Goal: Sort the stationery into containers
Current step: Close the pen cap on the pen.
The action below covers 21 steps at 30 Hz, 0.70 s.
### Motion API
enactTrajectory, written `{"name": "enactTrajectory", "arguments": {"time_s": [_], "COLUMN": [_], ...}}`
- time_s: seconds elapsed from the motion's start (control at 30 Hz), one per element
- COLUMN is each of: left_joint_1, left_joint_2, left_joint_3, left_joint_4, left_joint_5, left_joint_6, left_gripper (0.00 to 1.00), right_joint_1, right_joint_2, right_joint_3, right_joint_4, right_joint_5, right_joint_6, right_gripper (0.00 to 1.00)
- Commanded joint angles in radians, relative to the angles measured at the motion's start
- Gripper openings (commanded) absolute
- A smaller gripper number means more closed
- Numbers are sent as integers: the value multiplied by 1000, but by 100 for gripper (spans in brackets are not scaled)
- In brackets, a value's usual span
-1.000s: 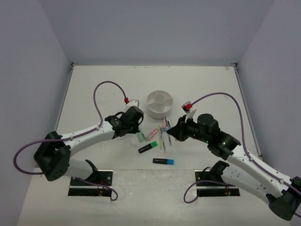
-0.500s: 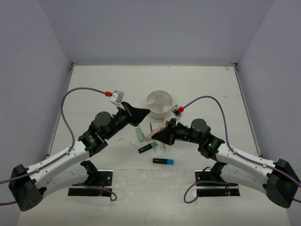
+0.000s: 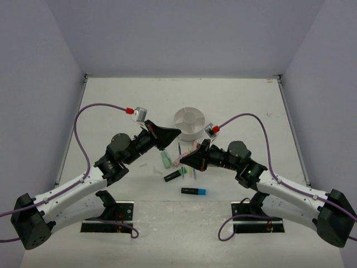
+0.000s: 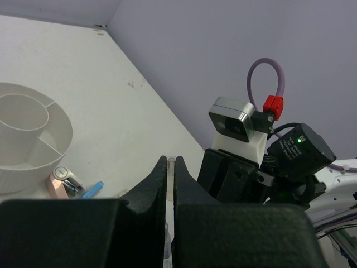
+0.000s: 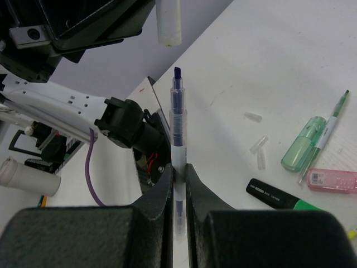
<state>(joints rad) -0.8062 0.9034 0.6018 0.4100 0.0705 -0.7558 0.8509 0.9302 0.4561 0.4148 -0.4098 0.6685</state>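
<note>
A robotics lab test cell: a white table [image 3: 111, 95] boxed in by plain pale-violet walls [image 3: 178, 33] on three sides.

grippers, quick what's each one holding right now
Left gripper: shut on a pale pen cap.
Right gripper: shut on an uncapped thin pen.

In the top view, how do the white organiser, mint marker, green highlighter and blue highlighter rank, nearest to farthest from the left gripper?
1. white organiser, beside the tip of the left gripper.
2. mint marker, below it in view.
3. green highlighter, further down.
4. blue highlighter, lowest in view.
</note>
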Motion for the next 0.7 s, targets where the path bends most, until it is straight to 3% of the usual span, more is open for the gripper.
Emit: {"name": "enactTrajectory", "arguments": {"time_s": [0.0,0.67], "left_joint_1": [-2,-1], "left_joint_2": [-5,-3], "left_joint_3": [-8,-29], "left_joint_4": [35,63], "left_joint_5": [-10,24], "left_joint_6": [-8,-30], "left_gripper": [0,0], "right_joint_1": [7,6], "right_joint_2": [-39,-54], "right_joint_3": [36,74], "right_joint_4": [-1,-73], "right_joint_5": [36,94], "right_joint_6": [-18,-45], "right_gripper": [0,0]}}
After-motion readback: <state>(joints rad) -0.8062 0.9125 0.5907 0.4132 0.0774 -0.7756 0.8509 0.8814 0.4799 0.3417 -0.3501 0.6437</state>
